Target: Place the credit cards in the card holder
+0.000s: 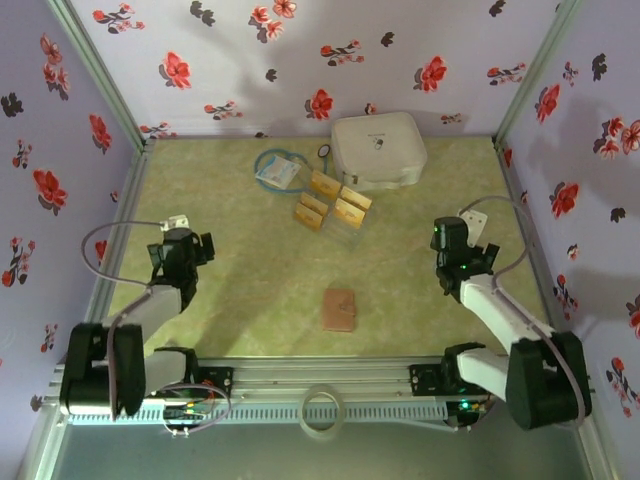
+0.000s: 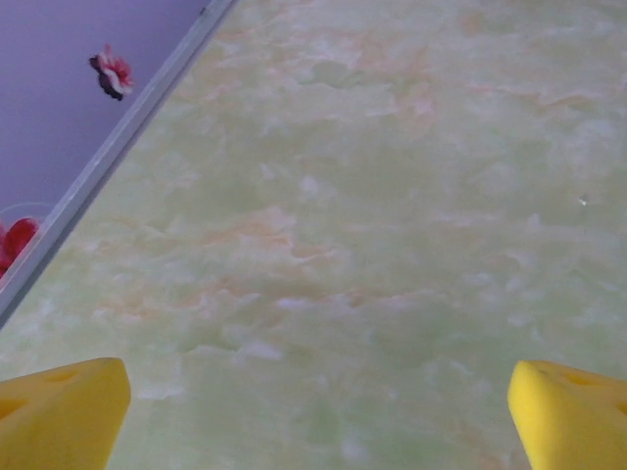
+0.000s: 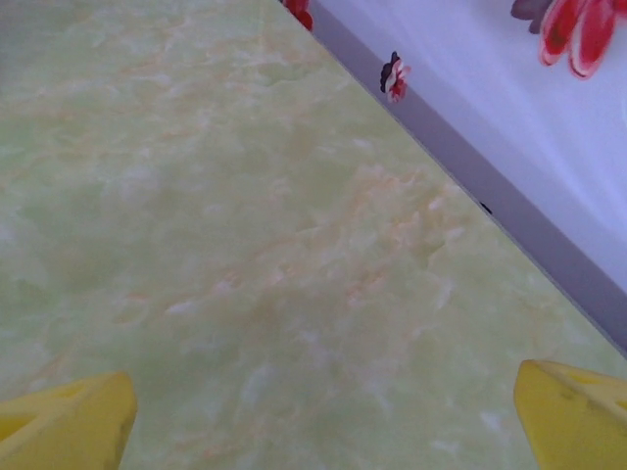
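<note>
left gripper point(image 2: 313, 421): jaws wide, nothing between the yellow fingertips point(image 2: 64, 411), just bare table point(image 2: 343, 196) under it. It sits near the left wall, well apart from all the objects.

blue-white packet point(image 1: 278, 172) lies just left of the credit cards point(image 1: 332, 200). The cards are a loose cluster at mid-back of the table, just in front of the white case point(image 1: 378, 150). Some look to be touching or overlapping; can't tell exactly from the top view.

card holder point(image 1: 340, 310) lies flat near front centre, well apart from the cards. It looks closed: brown side up, no inside showing.

right gripper point(image 3: 318, 421): jaws wide too, empty, over bare table by the right wall.

My read: nothing started, no card in the holder. The first step is probably opening the holder or fetching a card.

Suggested approach:
- One arm opens and pins the holder, the other ferries cards.
- Take the front-most card of the cluster first so its neighbours don't get dragged.
- The cards are thin and flat on a smooth top, so narrow the jaws before descent and come in steep across a short edge.
- Keep clear of the packet and case.

Risks: grabbing two cards at once, or the holder skating when a card is pushed in. Hold it down.
</note>
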Tool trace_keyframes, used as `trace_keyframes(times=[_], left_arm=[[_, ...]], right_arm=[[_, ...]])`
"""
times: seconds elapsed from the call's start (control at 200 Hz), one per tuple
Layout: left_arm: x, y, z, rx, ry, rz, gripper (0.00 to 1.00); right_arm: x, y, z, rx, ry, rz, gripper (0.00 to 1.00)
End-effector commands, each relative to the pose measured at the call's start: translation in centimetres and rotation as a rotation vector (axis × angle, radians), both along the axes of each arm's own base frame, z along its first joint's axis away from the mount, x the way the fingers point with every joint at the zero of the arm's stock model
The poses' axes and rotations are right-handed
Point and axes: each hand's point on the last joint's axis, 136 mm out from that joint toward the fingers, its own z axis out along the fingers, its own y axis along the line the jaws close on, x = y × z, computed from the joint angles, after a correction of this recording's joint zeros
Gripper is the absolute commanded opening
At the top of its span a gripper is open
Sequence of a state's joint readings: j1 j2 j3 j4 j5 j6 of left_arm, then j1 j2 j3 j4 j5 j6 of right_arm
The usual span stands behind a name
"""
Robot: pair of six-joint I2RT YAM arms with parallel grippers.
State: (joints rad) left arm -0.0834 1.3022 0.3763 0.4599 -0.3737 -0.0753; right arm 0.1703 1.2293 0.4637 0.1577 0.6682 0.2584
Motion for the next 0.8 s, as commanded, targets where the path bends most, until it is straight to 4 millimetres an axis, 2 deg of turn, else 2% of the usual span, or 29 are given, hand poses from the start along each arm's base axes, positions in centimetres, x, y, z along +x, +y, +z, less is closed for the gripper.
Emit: trace_keyframes(times=[0.0,0.085,0.145,0.195,0.24,0.275,0.33,0.39,0.46,0.515,0.595,0.795], left_arm=[[3.1,-0.8,3.9,0.045,-0.197,-0.087,1.00],[4.0,-0.5,3.3,-0.018,-0.162,-0.097,1.00],[4.3,-0.8,2.9,-0.060,-0.207,-0.141,1.00],[4.2,-1.2,1.5,-0.072,-0.222,-0.168,1.00],[4.2,-1.6,1.5,-0.068,-0.256,-0.190,1.00],[4.3,-1.6,1.0,-0.078,-0.205,-0.190,1.00],[5.0,-2.2,0.8,-0.077,-0.181,-0.231,1.00],[5.1,-2.2,0.8,-0.088,-0.176,-0.229,1.00],[5.1,-2.1,0.8,-0.092,-0.172,-0.227,1.00],[5.1,-1.9,0.7,-0.101,-0.170,-0.223,1.00],[5.1,-2.0,0.7,-0.099,-0.170,-0.224,1.00],[5.0,-2.3,0.8,-0.077,-0.176,-0.232,1.00]], right_arm=[[2.9,0.4,1.5,0.011,-0.209,0.058,0.99],[4.4,1.0,1.6,0.033,-0.233,0.132,0.99],[5.3,1.0,1.2,0.071,-0.231,0.183,0.99],[5.2,0.1,0.6,0.104,-0.255,0.171,0.99],[5.0,-0.8,0.3,0.120,-0.328,0.148,0.99],[5.5,0.2,0.3,0.131,-0.342,0.209,0.99],[5.8,1.3,-1.6,0.141,-0.260,0.264,1.00],[6.7,1.4,-0.8,0.125,-0.321,0.279,1.00],[6.5,1.3,-2.0,0.154,-0.215,0.263,1.00],[6.9,1.3,-1.4,0.130,-0.282,0.271,0.99],[6.6,1.4,-1.8,0.147,-0.222,0.264,0.99],[6.1,0.9,-1.3,0.090,-0.263,0.220,0.99]])
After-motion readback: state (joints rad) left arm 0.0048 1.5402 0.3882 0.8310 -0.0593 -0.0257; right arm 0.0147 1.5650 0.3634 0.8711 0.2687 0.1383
